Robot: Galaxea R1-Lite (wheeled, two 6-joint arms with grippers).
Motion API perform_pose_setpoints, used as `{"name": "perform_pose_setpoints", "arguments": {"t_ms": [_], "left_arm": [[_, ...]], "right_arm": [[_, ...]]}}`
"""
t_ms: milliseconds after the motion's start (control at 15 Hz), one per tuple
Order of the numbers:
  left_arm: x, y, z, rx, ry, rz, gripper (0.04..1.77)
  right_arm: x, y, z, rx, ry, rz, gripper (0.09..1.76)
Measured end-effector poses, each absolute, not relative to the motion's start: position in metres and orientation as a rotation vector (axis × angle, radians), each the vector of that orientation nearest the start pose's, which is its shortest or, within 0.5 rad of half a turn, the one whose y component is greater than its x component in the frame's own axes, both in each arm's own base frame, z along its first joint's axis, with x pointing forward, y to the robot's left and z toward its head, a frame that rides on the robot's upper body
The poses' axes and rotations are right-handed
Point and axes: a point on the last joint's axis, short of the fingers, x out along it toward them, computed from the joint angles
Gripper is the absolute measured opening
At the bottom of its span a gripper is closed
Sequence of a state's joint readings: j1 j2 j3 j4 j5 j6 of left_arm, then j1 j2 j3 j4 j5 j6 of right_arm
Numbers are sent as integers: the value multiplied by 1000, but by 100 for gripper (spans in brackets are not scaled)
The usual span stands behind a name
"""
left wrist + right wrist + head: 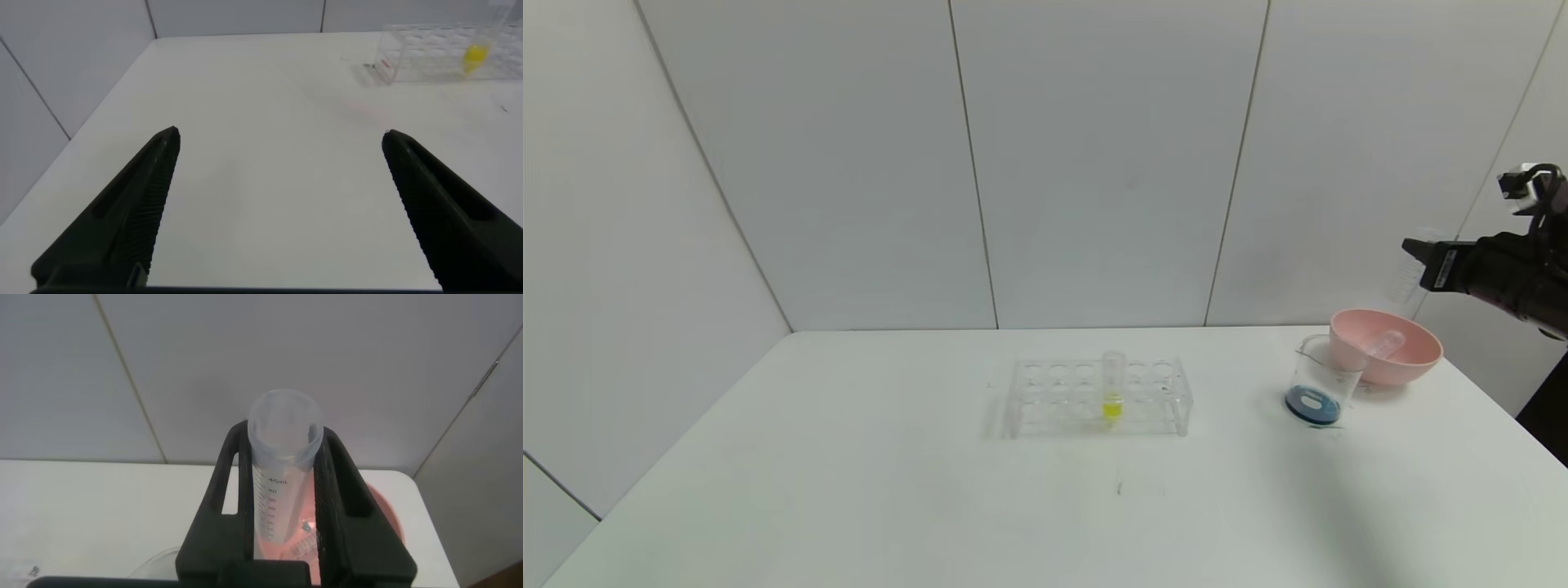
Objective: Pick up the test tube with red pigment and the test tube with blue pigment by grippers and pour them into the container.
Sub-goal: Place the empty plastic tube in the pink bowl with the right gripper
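My right gripper (1417, 249) hangs in the air above the pink bowl (1417, 366) at the table's far right. In the right wrist view the right gripper (283, 434) is shut on a clear graduated test tube (282, 416), and no liquid shows in it. I cannot tell whether it held red or blue pigment. The container, a small glass beaker (1327, 359), stands just left of the bowl with dark blue liquid at its bottom. Another clear tube (1384, 343) lies inside the bowl. My left gripper (281, 133) is open and empty over bare table, outside the head view.
A clear tube rack (1045, 384) stands mid-table with one yellow-liquid tube (1112, 388) upright in it; both also show in the left wrist view, the rack (425, 53) and the yellow tube (474, 55). White walls close off the back and left. The table's right edge runs close to the bowl.
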State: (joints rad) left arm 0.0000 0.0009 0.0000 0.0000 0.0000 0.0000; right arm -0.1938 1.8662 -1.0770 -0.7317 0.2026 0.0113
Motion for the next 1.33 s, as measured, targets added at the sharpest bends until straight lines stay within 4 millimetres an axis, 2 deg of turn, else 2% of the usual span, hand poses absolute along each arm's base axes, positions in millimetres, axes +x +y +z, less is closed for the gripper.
{"name": "perform_pose_setpoints", "arguments": {"t_ms": [333, 533, 733, 1000, 1200, 1333], "left_arm": [[-23, 0, 75, 0, 1, 0, 176], [-23, 0, 75, 0, 1, 0, 176], [-23, 0, 75, 0, 1, 0, 176], [-23, 0, 75, 0, 1, 0, 176], [-23, 0, 75, 0, 1, 0, 176], [-23, 0, 75, 0, 1, 0, 176]], "right_arm": [[412, -87, 175, 26, 89, -83, 49], [428, -94, 155, 31, 117, -96, 49], [433, -94, 148, 34, 132, -93, 49], [434, -95, 147, 36, 123, -95, 97], [432, -92, 151, 36, 108, -90, 121], [427, -79, 156, 49, 110, -68, 132]]}}
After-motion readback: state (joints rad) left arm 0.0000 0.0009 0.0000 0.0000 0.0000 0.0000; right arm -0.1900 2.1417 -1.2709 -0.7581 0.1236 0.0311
